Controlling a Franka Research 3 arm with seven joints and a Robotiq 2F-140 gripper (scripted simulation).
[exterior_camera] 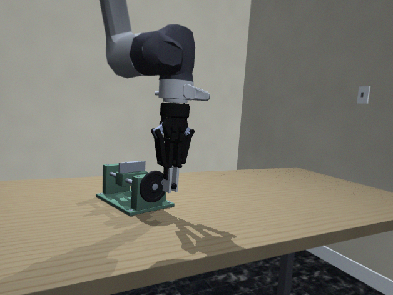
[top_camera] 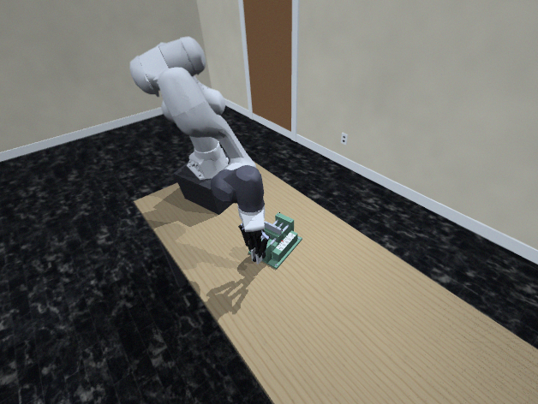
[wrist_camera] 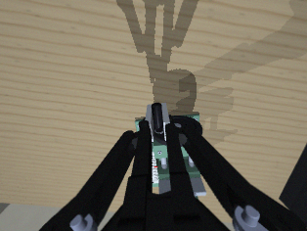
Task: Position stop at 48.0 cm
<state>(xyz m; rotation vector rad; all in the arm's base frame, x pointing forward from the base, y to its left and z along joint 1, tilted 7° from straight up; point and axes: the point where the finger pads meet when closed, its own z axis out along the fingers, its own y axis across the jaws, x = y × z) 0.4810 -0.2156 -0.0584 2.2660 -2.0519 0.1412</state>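
Observation:
A small green stop fixture [exterior_camera: 133, 190] stands on the wooden table; it also shows in the top view [top_camera: 281, 240]. It has a grey stop block [exterior_camera: 131, 165] on a rod and a black handwheel [exterior_camera: 152, 187] on its near end. A short black crank handle [wrist_camera: 158, 117] sticks out from the wheel's right rim. My gripper [exterior_camera: 171, 186] hangs straight down and is shut on this handle, at the wheel's mid height. In the wrist view a scale strip with red marks [wrist_camera: 155, 167] lies between the fingers, too small to read. My gripper hides the wheel in the top view [top_camera: 258, 255].
The fixture sits near the middle of the table's width, close to the robot base [top_camera: 204, 191]. The table top stretches far to the right. The arm's shadow falls on the wood in front of the fixture.

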